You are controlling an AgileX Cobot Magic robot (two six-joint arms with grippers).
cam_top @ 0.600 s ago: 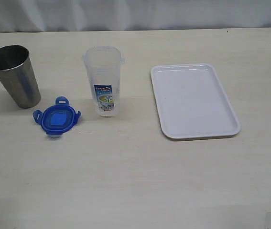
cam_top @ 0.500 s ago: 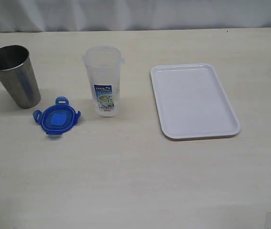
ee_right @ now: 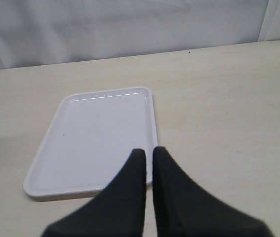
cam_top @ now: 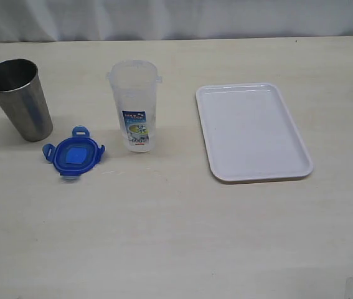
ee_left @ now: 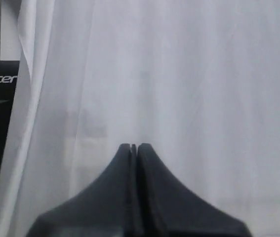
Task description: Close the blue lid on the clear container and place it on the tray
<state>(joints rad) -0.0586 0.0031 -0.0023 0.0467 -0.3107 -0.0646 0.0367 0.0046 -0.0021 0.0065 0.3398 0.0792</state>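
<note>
Blue lid (cam_top: 73, 154) lies flat on the pale tabletop (cam_top: 176, 237), toward its left edge, flaps spread, not on the clear container (cam_top: 135, 106). That container stands upright and uncovered just beside the lid, nearer the far edge. A steel cup (cam_top: 19, 98) stands upright toward the far left corner. The white tray (cam_top: 254, 132) lies toward the right edge, apart from the container. The left gripper (ee_left: 134, 146) is clenched on nothing, facing a white curtain (ee_left: 179, 74). The right gripper (ee_right: 146, 150), also clenched on nothing, points toward the tray.

The print on the label (cam_top: 137, 129) of the clear container (cam_top: 135, 87) is too small to read, and the right wrist view's edge leaves only a sliver of that container.
</note>
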